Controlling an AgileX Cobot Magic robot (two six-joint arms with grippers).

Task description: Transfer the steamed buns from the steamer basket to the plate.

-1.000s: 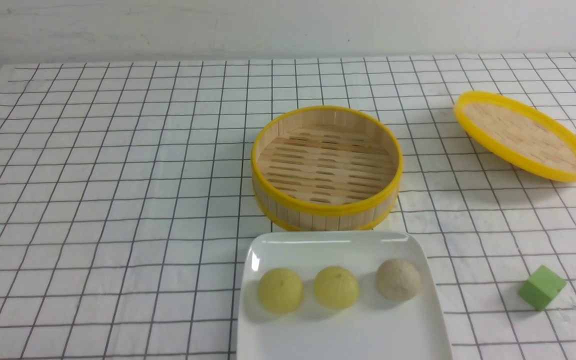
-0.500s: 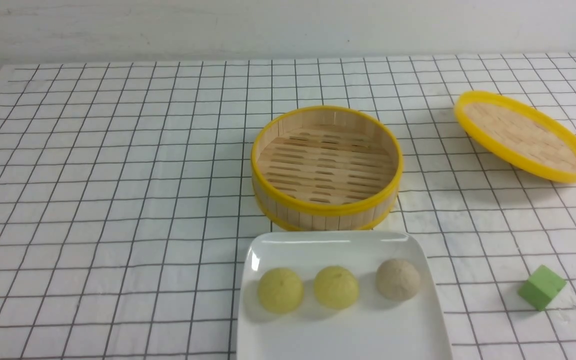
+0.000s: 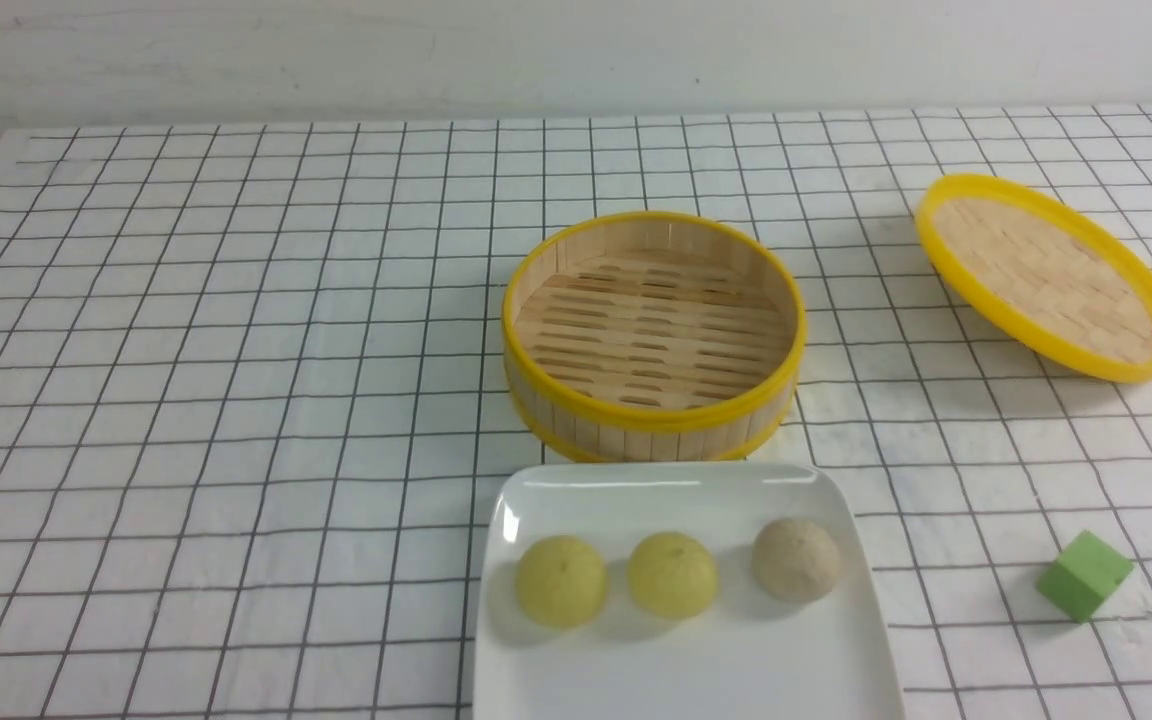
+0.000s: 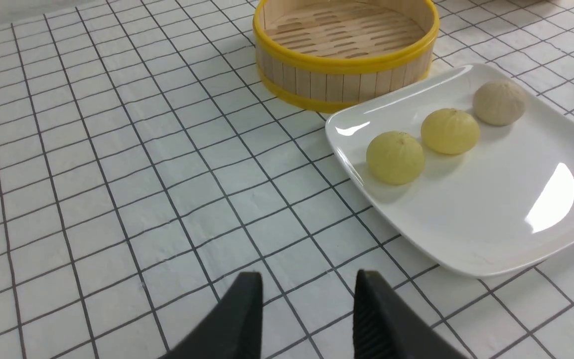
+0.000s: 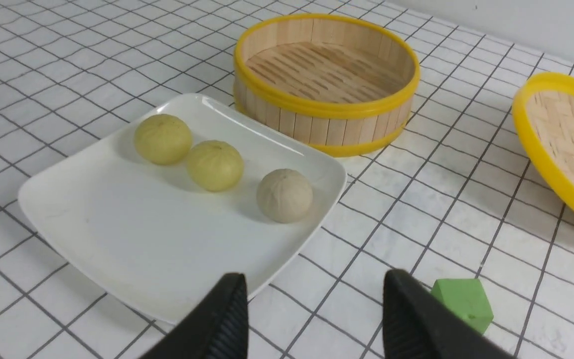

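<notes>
Three steamed buns lie in a row on the white square plate (image 3: pixel 686 670) at the front centre: two pale yellow ones (image 3: pixel 561 580) (image 3: pixel 673 573) and a beige one (image 3: pixel 797 559). Just behind the plate stands the steamer basket (image 3: pixel 651 435), its slatted floor bare. Neither gripper shows in the front view. In the left wrist view my left gripper (image 4: pixel 307 274) is open over the cloth, nearer than the plate (image 4: pixel 491 224), with nothing between its fingers. My right gripper (image 5: pixel 315 275) is open too, above the plate's near edge (image 5: pixel 167 279).
A shallow yellow-rimmed woven lid (image 3: pixel 1051 278) rests tilted at the back right. A green cube (image 3: pixel 1084 575) sits on the checked cloth right of the plate, close beside my right gripper's finger (image 5: pixel 406 309) in the right wrist view.
The lid at the back right has shifted slightly, its far-left rim a little higher. The buns, plate and basket have not moved.
</notes>
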